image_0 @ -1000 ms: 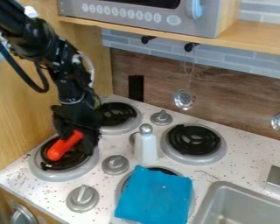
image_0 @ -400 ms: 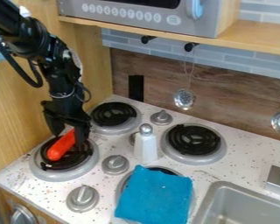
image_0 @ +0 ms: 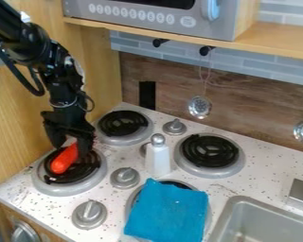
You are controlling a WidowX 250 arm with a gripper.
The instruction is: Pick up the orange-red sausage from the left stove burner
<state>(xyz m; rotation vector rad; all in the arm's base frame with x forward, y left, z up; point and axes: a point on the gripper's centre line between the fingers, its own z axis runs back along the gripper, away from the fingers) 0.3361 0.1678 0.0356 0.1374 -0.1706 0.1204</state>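
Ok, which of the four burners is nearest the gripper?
The front burner by the wooden panel: the gripper hangs over it, and it alone has the red object on it.

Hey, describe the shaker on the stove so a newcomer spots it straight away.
Start at the white speckled stovetop beside the sink. Look among the four burners, just behind the blue cloth: the shaker stands upright there. It has a white body and rounded silvery top, taller than the squat gray knobs around it.

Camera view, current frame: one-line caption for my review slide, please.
Black gripper straddling a red object on the leftmost burner, blue cloth lying nearby.
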